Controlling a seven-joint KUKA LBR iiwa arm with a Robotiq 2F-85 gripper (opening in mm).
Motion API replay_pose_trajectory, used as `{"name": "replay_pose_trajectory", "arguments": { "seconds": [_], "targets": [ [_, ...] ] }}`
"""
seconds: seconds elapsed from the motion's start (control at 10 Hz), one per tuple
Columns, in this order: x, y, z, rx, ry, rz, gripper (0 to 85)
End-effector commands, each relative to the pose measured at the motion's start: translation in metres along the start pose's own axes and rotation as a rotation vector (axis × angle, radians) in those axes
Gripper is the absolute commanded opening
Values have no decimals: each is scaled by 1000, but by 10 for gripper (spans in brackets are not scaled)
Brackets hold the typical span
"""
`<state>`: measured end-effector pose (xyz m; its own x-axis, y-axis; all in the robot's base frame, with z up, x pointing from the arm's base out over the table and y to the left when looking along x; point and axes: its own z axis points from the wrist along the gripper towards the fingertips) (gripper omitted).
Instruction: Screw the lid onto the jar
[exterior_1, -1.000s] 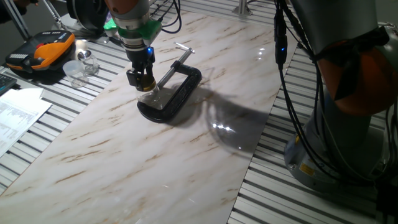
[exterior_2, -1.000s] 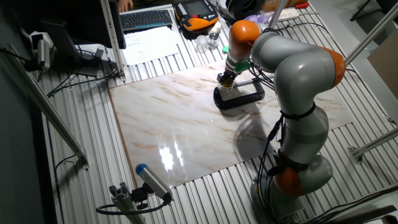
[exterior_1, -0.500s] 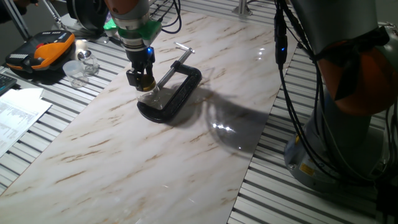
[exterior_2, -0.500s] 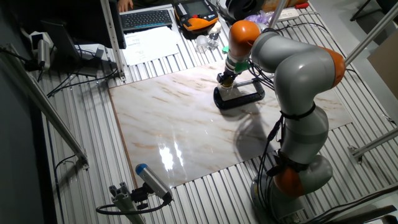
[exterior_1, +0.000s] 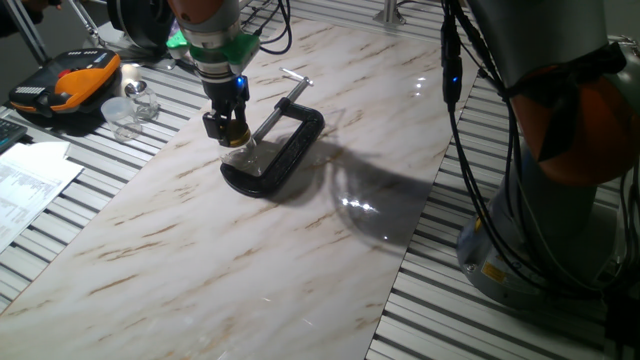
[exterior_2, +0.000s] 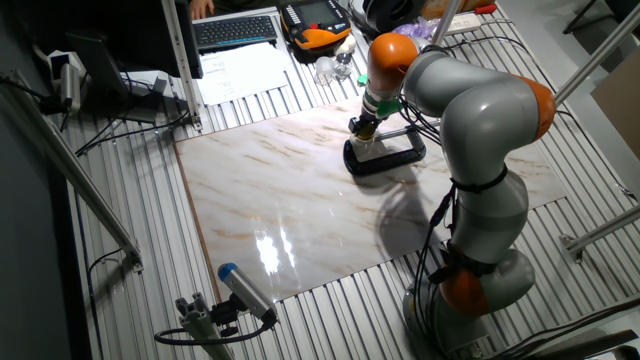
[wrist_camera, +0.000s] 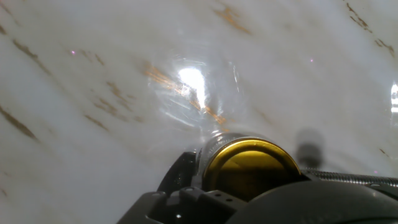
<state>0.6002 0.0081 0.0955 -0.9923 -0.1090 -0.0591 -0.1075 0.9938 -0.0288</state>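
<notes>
Hand view: your gripper pinches the gold lid between its jaws, directly above the clear glass jar inside the black C-clamp.

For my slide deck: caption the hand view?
Gripper seats gold lid on clear glass jar over marble tabletop.

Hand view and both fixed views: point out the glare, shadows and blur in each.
Hand view: a bright glare patch on the marble tabletop shows through the blurred clear jar; the gold lid is sharper. One fixed view: a broad dark arm shadow and small highlights right of the black C-clamp. Other fixed view: white window-like glare near the tabletop's front edge.
</notes>
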Motion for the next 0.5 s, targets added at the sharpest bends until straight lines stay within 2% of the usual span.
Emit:
{"name": "replay_pose_trajectory", "arguments": {
  "seconds": [0.0,0.4],
  "targets": [
    [0,0,-1,2,3,0,0],
    [0,0,-2,0,9,0,0]
  ]
}}
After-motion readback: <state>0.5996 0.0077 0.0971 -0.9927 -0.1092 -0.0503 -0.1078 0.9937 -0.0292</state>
